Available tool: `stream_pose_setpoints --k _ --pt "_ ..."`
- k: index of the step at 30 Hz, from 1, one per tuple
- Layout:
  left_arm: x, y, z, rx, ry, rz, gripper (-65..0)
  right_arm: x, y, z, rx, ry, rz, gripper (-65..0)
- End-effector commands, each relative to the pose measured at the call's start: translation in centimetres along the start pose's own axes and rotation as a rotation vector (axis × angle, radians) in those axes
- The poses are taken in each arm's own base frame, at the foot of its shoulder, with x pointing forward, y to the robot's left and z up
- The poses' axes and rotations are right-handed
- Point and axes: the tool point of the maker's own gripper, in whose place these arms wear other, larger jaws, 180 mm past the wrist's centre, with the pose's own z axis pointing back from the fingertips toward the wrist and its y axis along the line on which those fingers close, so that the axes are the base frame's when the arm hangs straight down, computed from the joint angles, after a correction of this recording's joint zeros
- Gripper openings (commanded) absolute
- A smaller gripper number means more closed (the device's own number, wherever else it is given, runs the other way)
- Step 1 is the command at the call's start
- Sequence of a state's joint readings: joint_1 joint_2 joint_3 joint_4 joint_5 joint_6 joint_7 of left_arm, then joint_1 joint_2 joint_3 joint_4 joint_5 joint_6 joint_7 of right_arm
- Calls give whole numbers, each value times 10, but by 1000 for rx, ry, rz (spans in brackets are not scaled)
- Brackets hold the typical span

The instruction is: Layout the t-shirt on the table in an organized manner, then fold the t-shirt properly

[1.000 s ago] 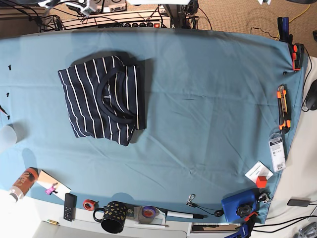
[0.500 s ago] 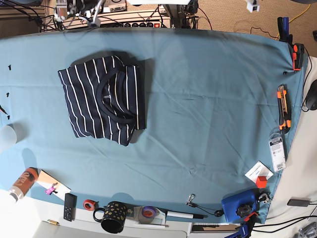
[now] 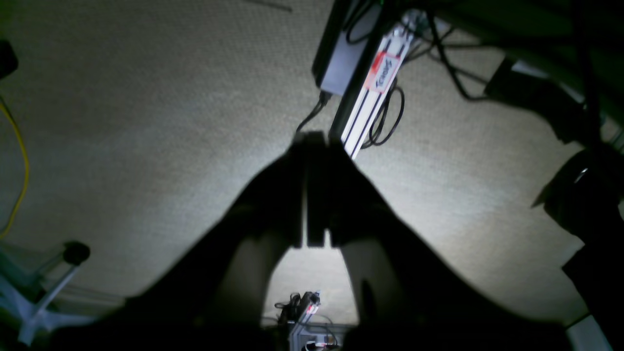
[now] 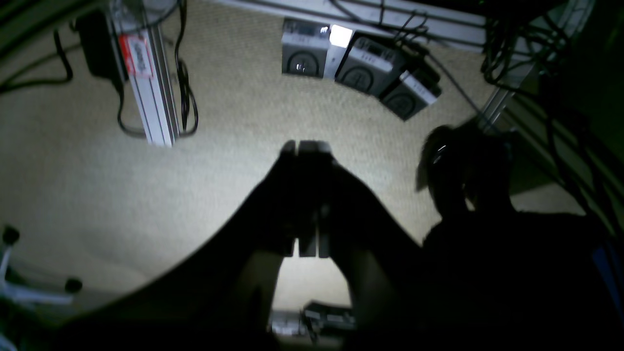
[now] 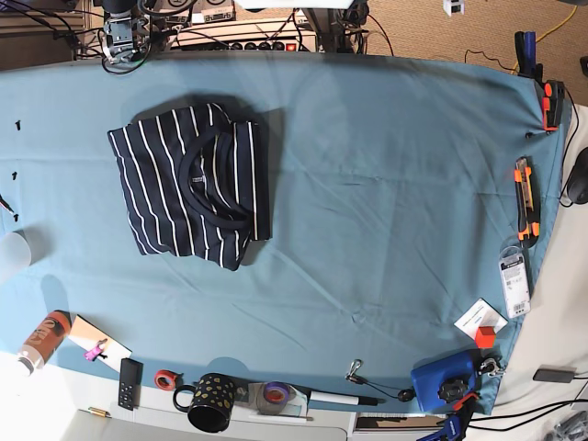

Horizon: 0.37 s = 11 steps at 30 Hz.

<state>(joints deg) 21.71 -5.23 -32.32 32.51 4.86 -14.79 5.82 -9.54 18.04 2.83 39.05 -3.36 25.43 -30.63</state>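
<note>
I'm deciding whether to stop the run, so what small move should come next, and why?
Probably none beyond parking: the t-shirt lies folded in a compact bundle on the table, and both wrist views show shut fingers over the floor, away from it.

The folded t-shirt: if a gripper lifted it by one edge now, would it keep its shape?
Probably not. The t-shirt is soft fabric in loose layers, with uneven edges at its lower corner, so it would likely droop and unfold. On the slightly wrinkled table cloth, a push might bunch it rather than slide it.
</note>
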Motion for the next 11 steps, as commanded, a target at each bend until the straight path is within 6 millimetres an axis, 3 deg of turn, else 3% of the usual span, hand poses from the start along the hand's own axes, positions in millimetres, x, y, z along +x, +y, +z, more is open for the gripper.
stream_pose_setpoints --k 1,11 --pt "1 5 2 7 -11 3 -650 13 -13 5 -27 -38 4 -650" --pt "24 5 3 10 -65 -2 -650 18 -17 4 -78 -61 -31 -650"
